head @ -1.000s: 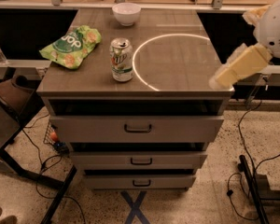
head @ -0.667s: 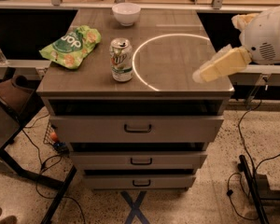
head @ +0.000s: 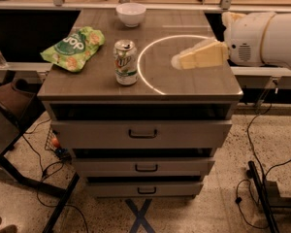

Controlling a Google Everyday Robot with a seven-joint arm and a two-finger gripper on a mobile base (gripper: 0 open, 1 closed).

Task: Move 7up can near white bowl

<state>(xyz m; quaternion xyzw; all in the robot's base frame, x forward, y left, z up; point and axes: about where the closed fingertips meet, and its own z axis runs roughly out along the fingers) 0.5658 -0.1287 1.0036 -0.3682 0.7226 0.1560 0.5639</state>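
The 7up can [head: 125, 62] stands upright on the wooden cabinet top [head: 184, 79], near its front edge and left of centre. The white bowl [head: 131, 14] sits at the far edge of the top, almost straight behind the can. My gripper [head: 180, 60] reaches in from the right over the top, above the can's height and well to the right of it. It touches neither the can nor the bowl.
A green snack bag [head: 74, 48] lies on the left of the top, next to the can. A bright ring of light [head: 160, 57] marks the right half of the top. Three drawers [head: 142, 133] are below. Cables and a dark stand lie on the floor.
My gripper and arm have moved left, from beyond the right edge of the cabinet to over its top, closer to the can. The can, bowl and bag have not moved.
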